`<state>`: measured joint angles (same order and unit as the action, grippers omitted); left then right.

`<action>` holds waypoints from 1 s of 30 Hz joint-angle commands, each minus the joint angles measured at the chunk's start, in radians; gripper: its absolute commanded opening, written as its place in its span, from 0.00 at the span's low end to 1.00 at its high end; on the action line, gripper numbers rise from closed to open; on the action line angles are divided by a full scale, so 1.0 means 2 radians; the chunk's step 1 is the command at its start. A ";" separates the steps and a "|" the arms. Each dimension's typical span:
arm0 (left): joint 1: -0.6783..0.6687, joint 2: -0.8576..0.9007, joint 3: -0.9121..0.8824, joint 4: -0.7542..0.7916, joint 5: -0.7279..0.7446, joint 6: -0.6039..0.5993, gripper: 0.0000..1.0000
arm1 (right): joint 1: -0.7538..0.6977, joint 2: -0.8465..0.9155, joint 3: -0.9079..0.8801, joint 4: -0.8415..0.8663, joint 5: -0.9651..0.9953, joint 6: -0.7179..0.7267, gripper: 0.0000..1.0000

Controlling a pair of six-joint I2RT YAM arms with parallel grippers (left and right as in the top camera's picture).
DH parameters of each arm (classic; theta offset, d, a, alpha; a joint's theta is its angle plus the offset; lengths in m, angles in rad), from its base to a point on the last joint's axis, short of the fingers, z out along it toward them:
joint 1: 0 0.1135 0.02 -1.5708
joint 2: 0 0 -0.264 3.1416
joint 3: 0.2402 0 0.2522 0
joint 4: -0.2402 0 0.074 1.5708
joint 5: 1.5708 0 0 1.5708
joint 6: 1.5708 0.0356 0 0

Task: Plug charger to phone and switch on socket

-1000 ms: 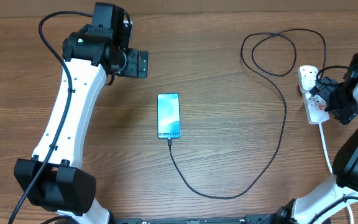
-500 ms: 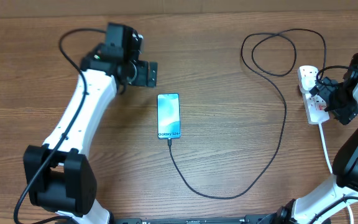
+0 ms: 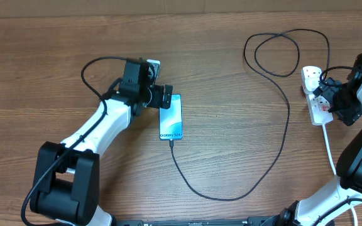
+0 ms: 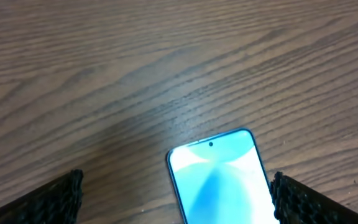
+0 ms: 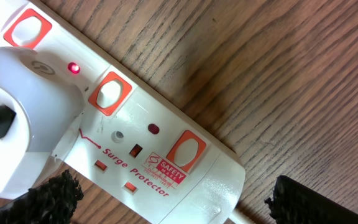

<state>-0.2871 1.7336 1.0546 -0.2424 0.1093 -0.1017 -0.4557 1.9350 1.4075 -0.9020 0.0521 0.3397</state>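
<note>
The phone [image 3: 171,117] lies flat mid-table with its blue screen lit. The charger [image 3: 287,125], a thin black cable, runs from the phone's near short edge in a wide curve to the socket [image 3: 316,95] at the right. My left gripper [image 3: 166,99] stands open at the phone's far left corner. In the left wrist view the phone [image 4: 219,177] lies between the spread fingertips of this gripper [image 4: 176,199], close to the right one. My right gripper [image 5: 185,205] is open over the cord end of the socket [image 5: 148,143], and a small red light [image 5: 74,67] glows beside the white adapter.
A white adapter [image 5: 23,124] with the black cable sits in one outlet. The socket's thick white cord [image 3: 329,145] runs toward the right arm's base. The cable makes a loose loop [image 3: 281,53] at the far right of the wooden table [image 3: 225,125].
My left arm has swung right and nearer, bringing its open gripper from the far left down to the phone's far corner. The right gripper, phone and cable have not moved.
</note>
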 commanded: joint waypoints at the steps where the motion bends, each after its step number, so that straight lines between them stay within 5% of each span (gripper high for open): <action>1: -0.008 -0.029 -0.025 0.020 0.011 0.004 1.00 | 0.000 -0.002 0.010 0.001 0.003 0.000 1.00; 30: 0.030 -0.255 -0.352 0.299 -0.002 -0.023 0.99 | 0.000 -0.002 0.010 0.001 0.003 0.000 1.00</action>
<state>-0.2611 1.2865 0.4175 0.3321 0.1158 -0.1078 -0.4557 1.9350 1.4075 -0.9020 0.0525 0.3401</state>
